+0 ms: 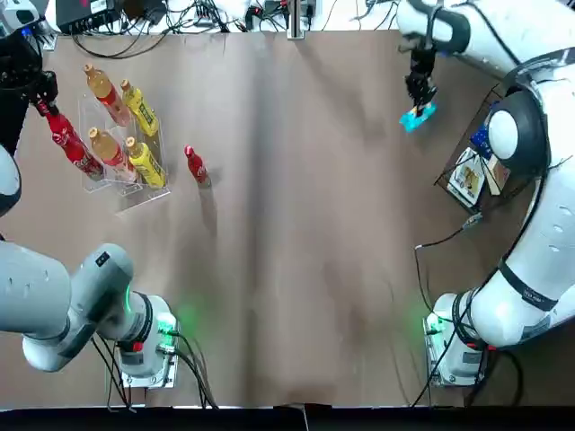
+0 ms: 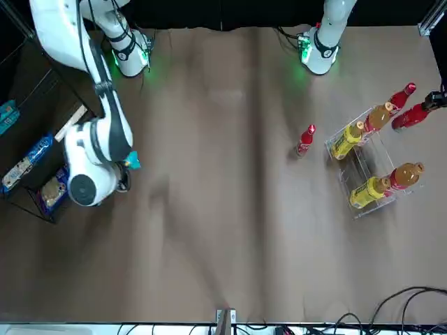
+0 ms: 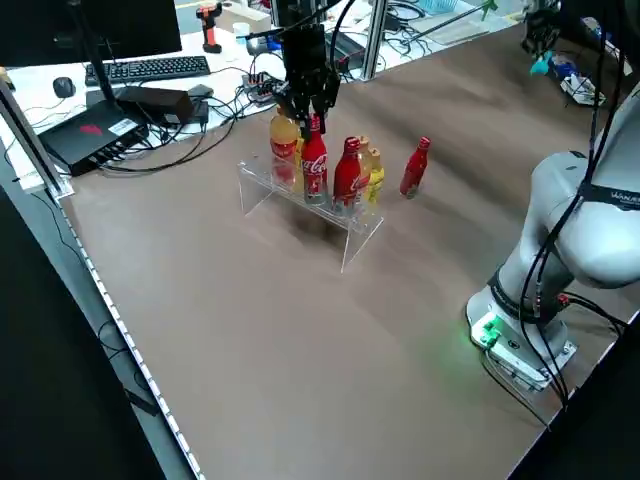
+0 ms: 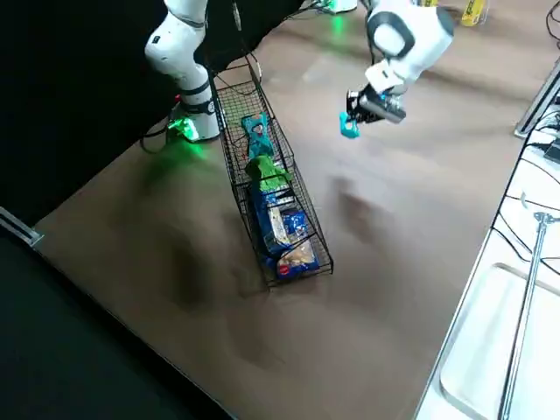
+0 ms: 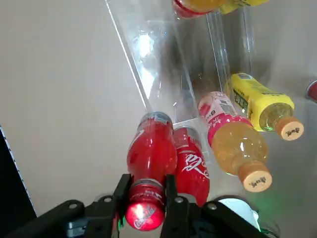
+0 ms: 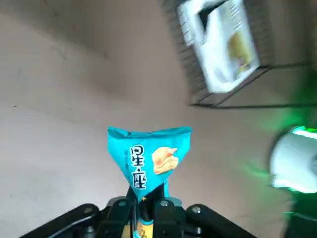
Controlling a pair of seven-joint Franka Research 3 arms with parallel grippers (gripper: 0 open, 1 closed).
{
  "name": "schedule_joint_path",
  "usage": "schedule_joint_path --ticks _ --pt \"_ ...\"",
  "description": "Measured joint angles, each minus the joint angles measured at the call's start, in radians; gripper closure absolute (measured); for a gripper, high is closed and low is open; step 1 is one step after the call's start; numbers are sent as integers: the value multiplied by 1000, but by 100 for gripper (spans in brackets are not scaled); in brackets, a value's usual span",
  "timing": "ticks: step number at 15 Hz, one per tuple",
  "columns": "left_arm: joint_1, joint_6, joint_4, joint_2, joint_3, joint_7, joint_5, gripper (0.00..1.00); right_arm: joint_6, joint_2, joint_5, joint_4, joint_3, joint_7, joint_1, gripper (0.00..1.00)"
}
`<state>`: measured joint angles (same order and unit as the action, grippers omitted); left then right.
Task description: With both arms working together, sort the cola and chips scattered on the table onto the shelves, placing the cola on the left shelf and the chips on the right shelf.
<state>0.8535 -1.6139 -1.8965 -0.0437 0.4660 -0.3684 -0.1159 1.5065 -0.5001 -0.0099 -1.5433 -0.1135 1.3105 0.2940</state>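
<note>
1. We count three cola bottles: [image 3: 314, 160], [image 3: 346, 174], [image 3: 415, 167].
2. Three chip packets: teal [image 4: 349, 128], teal [image 4: 256, 131], green [image 4: 268, 173].
3. Two orange-capped bottles [image 1: 101, 89], [image 1: 107, 147].
4. Two yellow bottles [image 1: 140, 109], [image 1: 145, 162].

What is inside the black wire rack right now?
The black wire rack holds a teal chip packet, a green chip packet and bigger blue and white packages. Anything beneath them is covered.

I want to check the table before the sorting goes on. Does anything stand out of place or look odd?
One cola bottle stands alone on the table beside the clear shelf, not yet sorted. Otherwise nothing is spilled: the left gripper holds a cola bottle at the shelf, and the right gripper holds a teal chips packet.
</note>
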Motion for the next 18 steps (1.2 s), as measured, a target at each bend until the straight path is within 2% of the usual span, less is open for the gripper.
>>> schedule_joint_path --ticks 3,6,10,13,15,18 --pt "0 -3 -1 -1 0 0 0 68 -190 73 -40 68 -3 -111 -18 86" --pt "0 -4 -2 -1 0 0 0 68 -317 196 -72 82 -5 -250 -65 86" --pt "-1 -8 -4 -1 14 3 8 68 -473 346 -134 82 -7 -513 -171 86" --pt "-2 -31 -19 0 35 8 37 68 -561 381 -175 78 -9 -657 -257 86" --pt "-2 -49 -32 2 49 15 39 68 -566 381 -195 60 -9 -681 -309 87" --pt "-1 -53 -34 8 48 15 39 68 -566 377 -230 32 -9 -682 -336 90"
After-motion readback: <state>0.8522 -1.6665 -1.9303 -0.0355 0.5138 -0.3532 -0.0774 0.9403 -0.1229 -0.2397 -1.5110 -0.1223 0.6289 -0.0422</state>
